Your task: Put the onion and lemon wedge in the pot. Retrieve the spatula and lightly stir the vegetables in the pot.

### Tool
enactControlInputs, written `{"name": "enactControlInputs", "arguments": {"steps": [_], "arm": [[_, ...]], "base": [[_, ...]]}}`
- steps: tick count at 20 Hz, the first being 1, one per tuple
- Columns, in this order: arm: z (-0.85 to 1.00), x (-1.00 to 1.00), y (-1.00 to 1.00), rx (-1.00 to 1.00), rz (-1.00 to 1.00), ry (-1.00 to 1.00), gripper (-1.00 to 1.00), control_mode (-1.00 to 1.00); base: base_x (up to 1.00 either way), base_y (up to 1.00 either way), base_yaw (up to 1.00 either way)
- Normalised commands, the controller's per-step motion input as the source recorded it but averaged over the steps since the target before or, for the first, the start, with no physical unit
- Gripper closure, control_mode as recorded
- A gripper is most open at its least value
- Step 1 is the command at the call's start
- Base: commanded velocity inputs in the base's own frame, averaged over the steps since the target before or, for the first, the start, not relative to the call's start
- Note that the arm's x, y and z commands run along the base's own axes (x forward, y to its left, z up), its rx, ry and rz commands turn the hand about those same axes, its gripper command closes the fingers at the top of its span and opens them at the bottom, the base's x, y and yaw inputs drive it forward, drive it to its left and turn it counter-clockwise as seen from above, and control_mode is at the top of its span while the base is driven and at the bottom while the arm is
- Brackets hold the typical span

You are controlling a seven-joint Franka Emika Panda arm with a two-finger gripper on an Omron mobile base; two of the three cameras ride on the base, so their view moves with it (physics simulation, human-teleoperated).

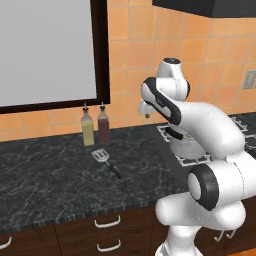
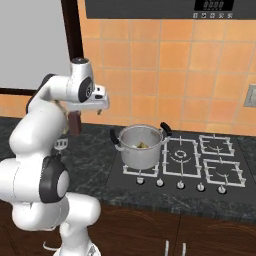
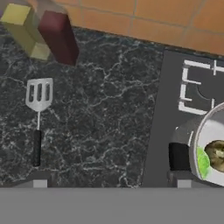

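Observation:
The steel pot (image 2: 141, 150) stands on the front left burner with its two black handles out to the sides. Inside it lie the tan onion (image 3: 217, 154) and the yellow-green lemon wedge (image 3: 202, 161). The spatula (image 3: 38, 94) lies flat on the dark counter, slotted head toward the wall and black handle toward the front edge; it shows too as the spatula (image 1: 103, 157) left of the arm. My gripper (image 3: 111, 183) hangs high over the counter between spatula and pot, open and holding nothing. The gripper (image 2: 102, 109) is also up left of the pot.
A yellow bottle (image 1: 87, 127) and a dark red bottle (image 1: 103, 126) stand against the tiled wall just behind the spatula. The black stove (image 2: 200, 160) with several burners runs to the right of the pot. Drawers sit under the counter's front edge.

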Motion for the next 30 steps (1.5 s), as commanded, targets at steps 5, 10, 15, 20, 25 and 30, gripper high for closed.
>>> {"name": "enactControlInputs", "arguments": {"steps": [5,10,15,20,25,30], "arm": [[-0.56,-0.04,0.30,-0.12,0.95,0.00,-1.00,-1.00],[-0.61,-0.06,0.14,-0.14,1.00,0.00,-1.00,-1.00],[-0.48,-0.04,0.13,-0.17,1.00,-0.04,-1.00,-1.00],[-0.23,0.00,0.01,-0.14,1.00,-0.17,-1.00,-1.00],[-0.34,-0.08,0.00,-0.05,1.00,-0.07,-1.00,-1.00],[-0.21,-0.34,0.00,-0.11,1.00,-0.09,-1.00,-1.00]], "base": [[0.00,0.00,0.00],[0.00,0.00,0.00],[0.00,0.00,0.00],[0.00,0.00,0.00],[0.00,0.00,0.00],[0.00,0.00,0.00]]}}
